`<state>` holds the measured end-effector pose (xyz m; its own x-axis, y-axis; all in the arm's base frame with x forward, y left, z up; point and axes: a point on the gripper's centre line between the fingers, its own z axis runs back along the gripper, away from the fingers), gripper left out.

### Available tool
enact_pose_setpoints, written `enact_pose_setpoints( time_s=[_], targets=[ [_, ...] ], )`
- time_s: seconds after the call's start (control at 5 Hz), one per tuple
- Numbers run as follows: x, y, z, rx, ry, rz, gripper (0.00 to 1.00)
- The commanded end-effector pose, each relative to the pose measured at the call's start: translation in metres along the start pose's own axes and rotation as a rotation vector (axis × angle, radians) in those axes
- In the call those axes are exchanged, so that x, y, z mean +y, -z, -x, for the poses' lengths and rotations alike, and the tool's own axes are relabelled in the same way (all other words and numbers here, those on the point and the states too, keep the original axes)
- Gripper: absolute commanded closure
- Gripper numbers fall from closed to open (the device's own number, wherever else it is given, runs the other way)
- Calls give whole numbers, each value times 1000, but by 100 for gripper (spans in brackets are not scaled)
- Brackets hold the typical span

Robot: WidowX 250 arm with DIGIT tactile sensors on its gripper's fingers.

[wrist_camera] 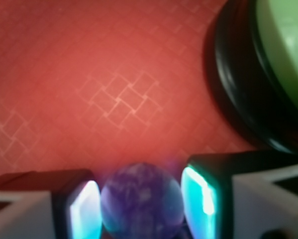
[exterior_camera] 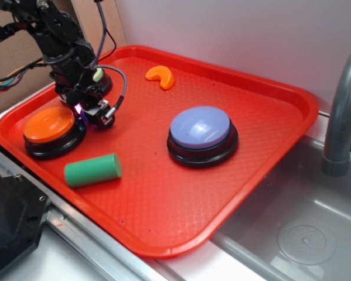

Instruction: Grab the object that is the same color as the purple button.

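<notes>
The gripper (wrist_camera: 141, 204) is down on the red tray (exterior_camera: 163, 193), its two glowing pads (wrist_camera: 86, 209) standing either side of the small purple ball (wrist_camera: 141, 206), which sits squarely between them at the tips. The left pad looks to be touching the ball; on the right a thin gap may remain, though the wrist view is too blurred to be sure, so the grip cannot be called firm. The ball is round, so no axis matters: closing should take it. The green button (wrist_camera: 280, 64) lies ahead and to the right of the jaws, the purple button (exterior_camera: 201, 129) well apart.
</notes>
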<state>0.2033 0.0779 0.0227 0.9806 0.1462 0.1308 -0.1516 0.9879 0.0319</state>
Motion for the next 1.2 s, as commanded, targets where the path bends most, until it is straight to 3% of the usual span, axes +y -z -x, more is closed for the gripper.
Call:
enact_pose_setpoints(
  time_s=[0.0,0.6,0.8,1.0],
  targets=[
    [-15,-67,-33,-45,-145,7,100],
    [-81,-165,-78,-83,-207,69,100],
    [-94,-175,-83,-96,-259,130,100],
    [-89,-167,-83,-70,-299,117,100]
  ],
)
